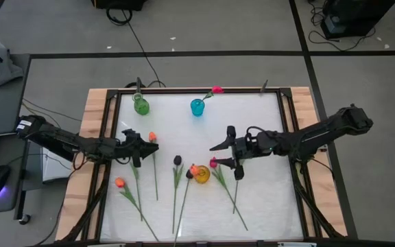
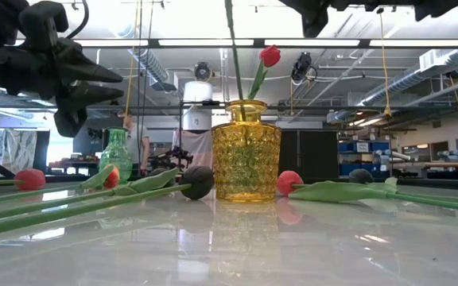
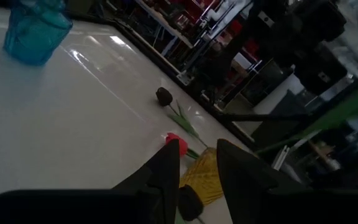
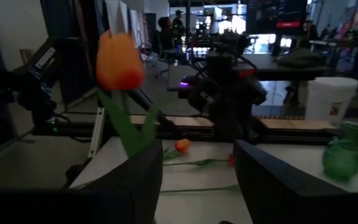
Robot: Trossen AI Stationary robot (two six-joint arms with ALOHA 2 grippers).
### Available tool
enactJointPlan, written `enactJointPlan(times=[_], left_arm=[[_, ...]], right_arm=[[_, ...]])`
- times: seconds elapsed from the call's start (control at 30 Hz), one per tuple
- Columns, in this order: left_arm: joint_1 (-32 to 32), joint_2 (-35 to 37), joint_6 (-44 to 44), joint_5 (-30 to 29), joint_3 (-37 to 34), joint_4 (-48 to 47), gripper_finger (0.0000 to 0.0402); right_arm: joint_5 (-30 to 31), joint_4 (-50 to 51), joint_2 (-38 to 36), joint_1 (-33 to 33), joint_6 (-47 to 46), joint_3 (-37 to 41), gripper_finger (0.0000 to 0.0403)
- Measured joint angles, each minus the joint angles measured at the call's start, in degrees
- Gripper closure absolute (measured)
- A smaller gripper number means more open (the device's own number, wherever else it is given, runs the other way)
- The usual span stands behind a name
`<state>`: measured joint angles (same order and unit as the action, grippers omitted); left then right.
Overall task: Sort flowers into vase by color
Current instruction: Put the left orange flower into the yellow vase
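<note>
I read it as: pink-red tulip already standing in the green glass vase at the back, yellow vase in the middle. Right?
Not quite. The pink-red artificial tulip stands in the blue glass vase, not the green glass vase, as the high view shows. The yellow glass vase is in the middle.

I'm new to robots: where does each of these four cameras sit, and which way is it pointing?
High: above the table, looking straight down; both arms show, with left gripper and right gripper.
Low: at tabletop height, looking level at the yellow vase; arm parts hang overhead.
Left wrist: on the left arm, looking past its fingers toward the blue vase.
Right wrist: on the right arm, past its fingers at an orange tulip.
Shared: high, low and left wrist views show the yellow vase.
</note>
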<state>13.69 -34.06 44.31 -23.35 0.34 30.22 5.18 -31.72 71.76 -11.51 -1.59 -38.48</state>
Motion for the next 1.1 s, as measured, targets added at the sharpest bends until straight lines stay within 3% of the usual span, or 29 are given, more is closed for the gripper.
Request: enactJointPlan(times=[0.23,0.6,0.9,1.1], left_arm=[[0.01,0.0,9.0,0.2,0.0,0.06,0.0289],[0.01,0.01,10.57,0.21,3.12,-3.06,0.0289],[0.0,-0.11,12.39,-2.56,18.93,-36.9,0.029],[0.0,-0.12,13.42,-5.78,28.19,-52.69,0.029]], right_arm=[[3.39,4.79,-6.1,0.0,3.9,0.0,0.0199],[8.75,9.38,-9.22,0.0,6.35,0.0,0.0198],[8.89,9.67,-9.22,0.67,6.79,0.0,0.0198],[8.74,9.67,-9.19,2.06,6.76,0.0,0.0199]])
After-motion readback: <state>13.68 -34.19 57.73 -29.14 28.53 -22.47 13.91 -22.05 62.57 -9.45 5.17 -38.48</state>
